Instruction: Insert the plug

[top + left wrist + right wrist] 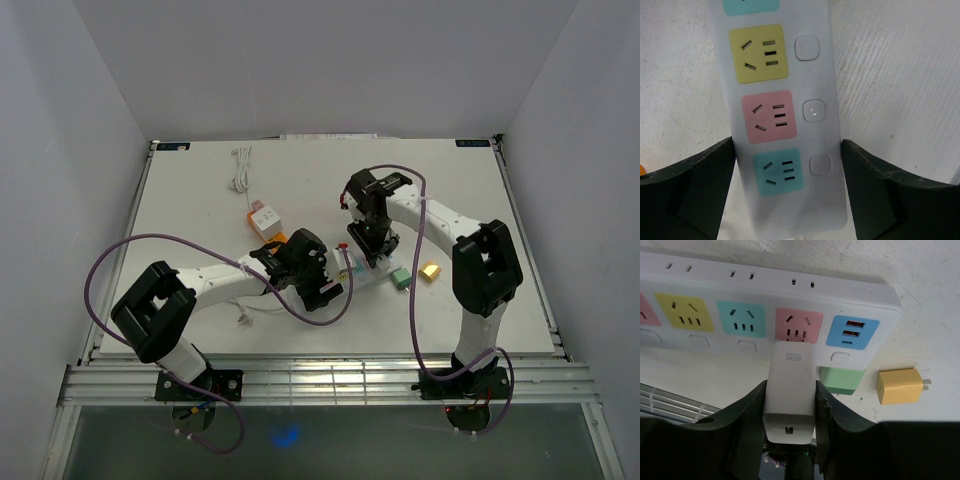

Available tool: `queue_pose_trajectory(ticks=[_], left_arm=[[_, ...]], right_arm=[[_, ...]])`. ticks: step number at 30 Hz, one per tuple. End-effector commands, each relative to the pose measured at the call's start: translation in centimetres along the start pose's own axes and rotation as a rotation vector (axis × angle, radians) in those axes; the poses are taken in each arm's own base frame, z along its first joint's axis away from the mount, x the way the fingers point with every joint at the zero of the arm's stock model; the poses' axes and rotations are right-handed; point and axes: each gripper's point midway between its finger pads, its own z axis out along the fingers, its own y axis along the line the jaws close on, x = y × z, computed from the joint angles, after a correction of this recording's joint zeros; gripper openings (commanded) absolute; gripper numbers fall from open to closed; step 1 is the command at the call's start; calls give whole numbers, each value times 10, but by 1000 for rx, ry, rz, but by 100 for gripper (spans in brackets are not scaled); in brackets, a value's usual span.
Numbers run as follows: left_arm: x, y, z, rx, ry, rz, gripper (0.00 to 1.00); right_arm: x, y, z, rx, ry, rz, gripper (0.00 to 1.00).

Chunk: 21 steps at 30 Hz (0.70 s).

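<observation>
On bench [900, 75], left of centre: left jaws, spread wide, seemingly braced against both long edges of power strip [817, 70]. Right of centre: white plug [792, 385], gripped narrowly in right jaws, not yet seated. Pink socket [799, 325], beside blue USB block [852, 332], is found directly ahead of plug's leading end; long axis is aimed at it.

My jaws: black. Charger [790, 390] white, grey lettering. Power strip [880, 295] white; its socket panels yellow, teal, pink, blue. Green adapter [840, 381]; yellow adapter [900, 386]. Worktop [930, 270] white.
</observation>
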Motion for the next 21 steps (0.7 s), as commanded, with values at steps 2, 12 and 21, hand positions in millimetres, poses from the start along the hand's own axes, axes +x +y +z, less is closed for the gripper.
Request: queue_pose_trajectory(ticks=[2,12,21], left_arm=[[-2,-1,-4,5,-8,5,78],[-2,-2,-5,10,-9,5,78],[1,-1,-2,6,6,-4,78]], right_arm=[[-22,-4,-6,13,-67,10,8],[-26,-3,0,4,-64,9,8],[-13,-7,1,19,-29,14,8]])
